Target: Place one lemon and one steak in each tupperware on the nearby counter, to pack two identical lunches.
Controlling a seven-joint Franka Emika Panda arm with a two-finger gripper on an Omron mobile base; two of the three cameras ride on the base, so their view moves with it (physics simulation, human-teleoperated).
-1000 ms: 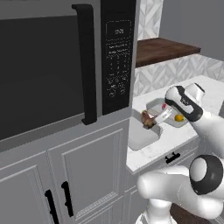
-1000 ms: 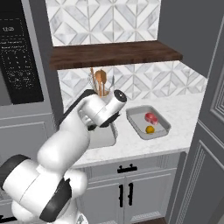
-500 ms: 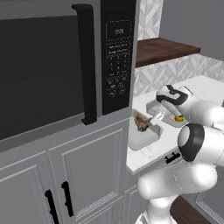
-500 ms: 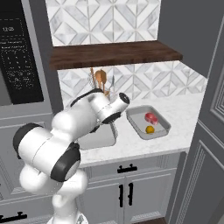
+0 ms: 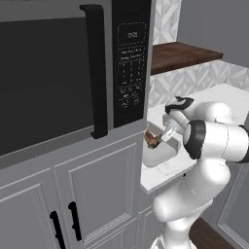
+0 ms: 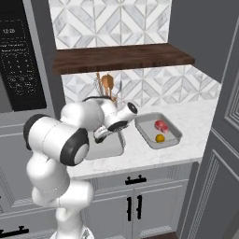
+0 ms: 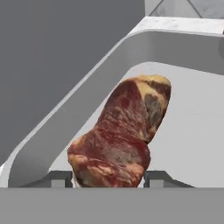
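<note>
Over the near tupperware (image 5: 158, 154), against the tall cabinet, the hand (image 5: 156, 139) is clamped on a steak (image 7: 120, 135), pinching its lower end while the rest sticks out over the tray floor. It looks soft, floppy and slick, so a grip nearer mid-slab would likely hold better. Farther right on the table (image 6: 196, 122), the second tupperware (image 6: 173, 131) carries its steak (image 6: 161, 125) and lemon (image 6: 160, 138).

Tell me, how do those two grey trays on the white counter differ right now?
The near tray sits beside the microwave, with the hand holding a steak over it; the far tray lies further right, away from the arm. The far tray already holds a steak and a lemon; I cannot see a lemon in the near tray, much of which the arm hides. Both are shallow, pale grey and rounded at the corners.
</note>
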